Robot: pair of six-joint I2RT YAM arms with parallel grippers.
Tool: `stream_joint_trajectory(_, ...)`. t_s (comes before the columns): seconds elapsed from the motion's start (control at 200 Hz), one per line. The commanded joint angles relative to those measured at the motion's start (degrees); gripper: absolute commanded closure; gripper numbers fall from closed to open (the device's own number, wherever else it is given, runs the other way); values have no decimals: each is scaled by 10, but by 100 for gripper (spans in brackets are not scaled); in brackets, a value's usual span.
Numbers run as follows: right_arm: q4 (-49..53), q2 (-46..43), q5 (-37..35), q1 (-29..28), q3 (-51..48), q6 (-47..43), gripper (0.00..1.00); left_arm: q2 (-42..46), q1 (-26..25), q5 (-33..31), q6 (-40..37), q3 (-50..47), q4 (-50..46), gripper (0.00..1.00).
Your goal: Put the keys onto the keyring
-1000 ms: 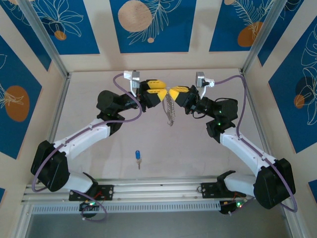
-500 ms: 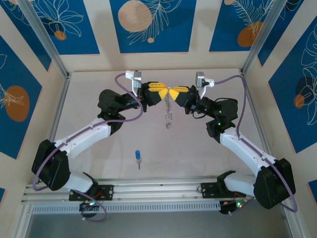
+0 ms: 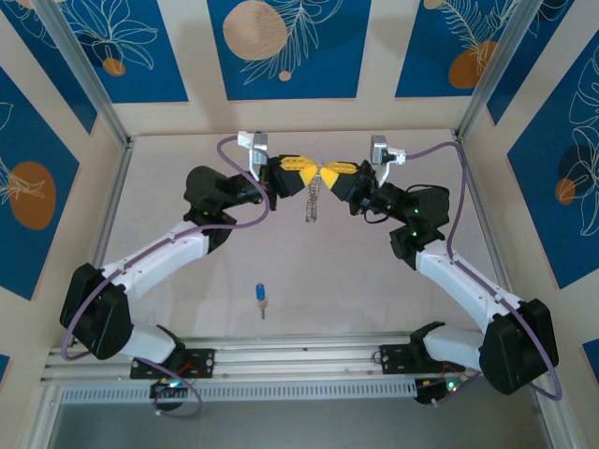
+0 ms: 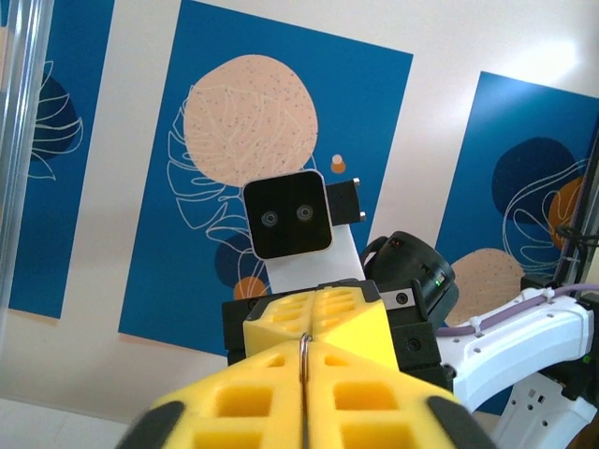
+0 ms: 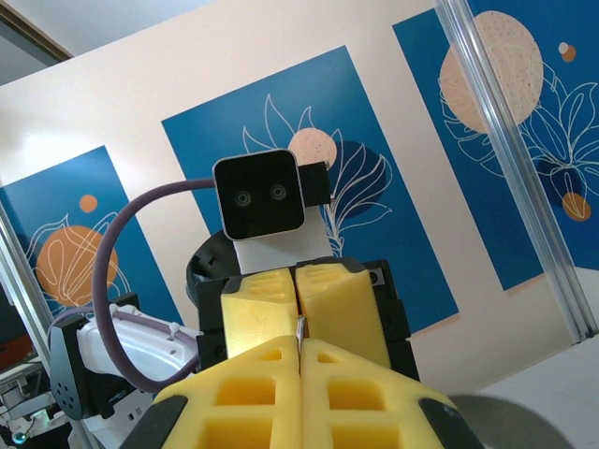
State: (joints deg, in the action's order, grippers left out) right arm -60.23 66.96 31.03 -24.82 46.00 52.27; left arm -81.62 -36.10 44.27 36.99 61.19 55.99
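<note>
Toward the far edge of the tabletop (image 3: 393,290) we see left jaws and right jaws both clamped on one dangling keyring (image 3: 312,201). One blue key (image 3: 260,295) lies by the near edge.

1. My left jaws have closed. A second ago their yellow fingers (image 4: 253,402) stood apart; now they sit pressed together, with a thin wire of the keyring (image 4: 304,354) in the seam, as my left wrist view shows.
2. The left jaws have also crept toward the right jaws. The small gap I saw between the tips is still there.
3. The hanging part of the keyring (image 3: 312,201) has drawn up. In the top view its lower end reaches less far down than before.
4. That hanging part has also shifted left. It now drops from under my left jaws rather than from under the right tips.
</note>
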Motion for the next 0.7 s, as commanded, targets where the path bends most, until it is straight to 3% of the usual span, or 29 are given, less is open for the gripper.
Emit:
stream_joint_trajectory(0.0,-8,-6,-12,-5,15,-10,100,-6,1,35,-10,22,-2,87)
stream_joint_trajectory(0.205,-8,-6,-13,-6,16,-11,100,-4,1,42,-13,19,-11,91)
stream_joint_trajectory(0.33,-6,-6,-15,-6,16,-12,100,-5,0,47,-13,19,-13,100)
stream_joint_trajectory(0.54,19,-9,-17,-3,20,-18,100,2,0,50,-34,16,-25,100)
stream_joint_trajectory(0.575,29,-14,-20,0,21,-20,91,6,0,45,-45,11,-27,100)
stream_joint_trajectory(0.655,66,-37,-31,16,11,-25,59,22,0,29,-80,1,-40,100)
stream_joint_trajectory(0.695,99,-55,-36,29,5,-31,50,33,0,23,-102,-3,-50,100)
